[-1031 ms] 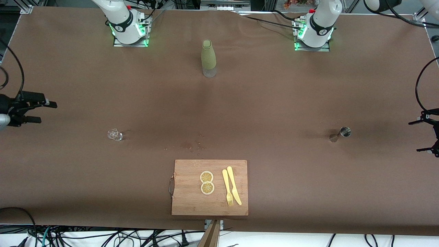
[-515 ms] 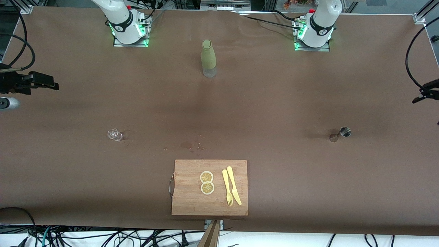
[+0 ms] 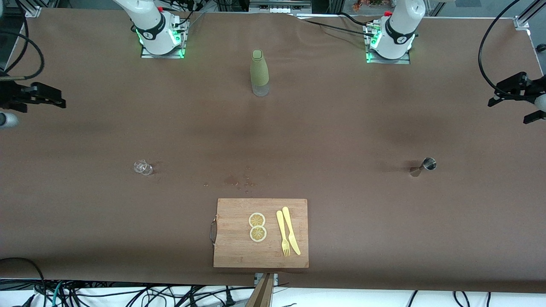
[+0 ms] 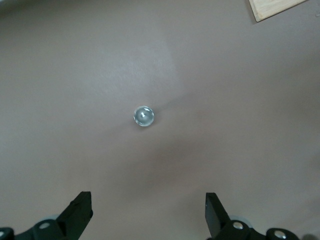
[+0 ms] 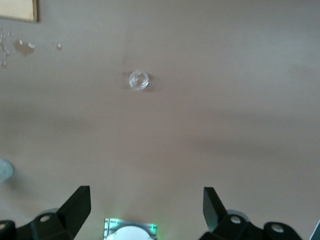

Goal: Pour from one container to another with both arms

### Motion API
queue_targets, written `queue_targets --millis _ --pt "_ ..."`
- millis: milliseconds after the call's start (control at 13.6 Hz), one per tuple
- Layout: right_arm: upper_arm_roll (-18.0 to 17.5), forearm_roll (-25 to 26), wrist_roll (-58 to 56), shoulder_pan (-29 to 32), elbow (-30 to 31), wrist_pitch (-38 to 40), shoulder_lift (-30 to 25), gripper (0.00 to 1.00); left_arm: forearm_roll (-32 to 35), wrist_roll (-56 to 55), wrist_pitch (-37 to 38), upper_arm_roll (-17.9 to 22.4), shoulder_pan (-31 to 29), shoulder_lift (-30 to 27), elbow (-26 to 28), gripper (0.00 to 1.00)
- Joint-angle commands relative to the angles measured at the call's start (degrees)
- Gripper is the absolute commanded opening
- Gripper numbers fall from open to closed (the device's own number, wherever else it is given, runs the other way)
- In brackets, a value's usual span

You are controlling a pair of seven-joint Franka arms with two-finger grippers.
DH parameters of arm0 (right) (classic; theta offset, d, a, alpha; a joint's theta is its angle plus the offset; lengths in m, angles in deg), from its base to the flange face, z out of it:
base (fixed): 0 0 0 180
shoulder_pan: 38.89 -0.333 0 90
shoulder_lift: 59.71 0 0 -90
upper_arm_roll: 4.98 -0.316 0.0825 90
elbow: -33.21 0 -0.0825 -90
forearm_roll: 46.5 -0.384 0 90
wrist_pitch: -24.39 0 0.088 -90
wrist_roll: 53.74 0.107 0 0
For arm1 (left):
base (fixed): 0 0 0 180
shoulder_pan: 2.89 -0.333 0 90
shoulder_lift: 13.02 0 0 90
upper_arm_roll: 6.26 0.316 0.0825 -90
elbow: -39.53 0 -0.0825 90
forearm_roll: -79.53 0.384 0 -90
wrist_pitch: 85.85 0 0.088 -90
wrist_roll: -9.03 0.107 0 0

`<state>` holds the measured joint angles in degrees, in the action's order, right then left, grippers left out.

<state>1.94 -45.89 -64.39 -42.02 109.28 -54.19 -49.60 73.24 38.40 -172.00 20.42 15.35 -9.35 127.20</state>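
In the front view, the glass cup (image 3: 143, 167) stands on the bench (image 3: 341, 128) toward the right arm's end and the jigger (image 3: 424, 165) toward the left arm's end; both claws hang high at the edges.

In the left wrist view, the left claw (image 4: 147, 220) is spread above the jigger (image 4: 144, 116), so a straight descent with the waist centred is advised. In the right wrist view, the right claw (image 5: 146, 212) is spread above the glass cup (image 5: 138, 80), which should be gripped low and gently.

Glass cup (image 3: 143, 167) clear, glinting – jigger (image 3: 423, 166) shiny steel – table (image 3: 341, 128) matt brown – cutting board (image 3: 232, 251) wood.

White arms (image 3: 149, 19), black, seemingly matte end effectors (image 4: 147, 217)
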Motion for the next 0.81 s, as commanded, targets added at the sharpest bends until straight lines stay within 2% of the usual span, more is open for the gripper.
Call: queue_targets --millis 0,221,368,736 --pt "-0.1 1.1 1.9 -0.2 2.2 -1.7 -2.9 1.0 3.0 -6.3 1.2 -2.8 -0.1 -2.3 1.9 1.0" --pt "-0.5 0.4 7.2 -0.5 2.4 -1.5 -3.5 1.0 6.9 -12.0 1.5 -6.7 -1.1 -3.1 2.6 1.0" --pt "-2.0 0.3 7.7 -0.6 2.9 -1.6 -3.9 1.0 7.3 -12.7 1.5 -7.8 -1.5 -3.8 3.3 1.0" --pt "-2.0 0.4 7.8 -0.4 2.3 -1.4 -2.4 1.0 8.4 -13.8 1.3 -8.3 -2.4 -3.9 3.6 1.0"
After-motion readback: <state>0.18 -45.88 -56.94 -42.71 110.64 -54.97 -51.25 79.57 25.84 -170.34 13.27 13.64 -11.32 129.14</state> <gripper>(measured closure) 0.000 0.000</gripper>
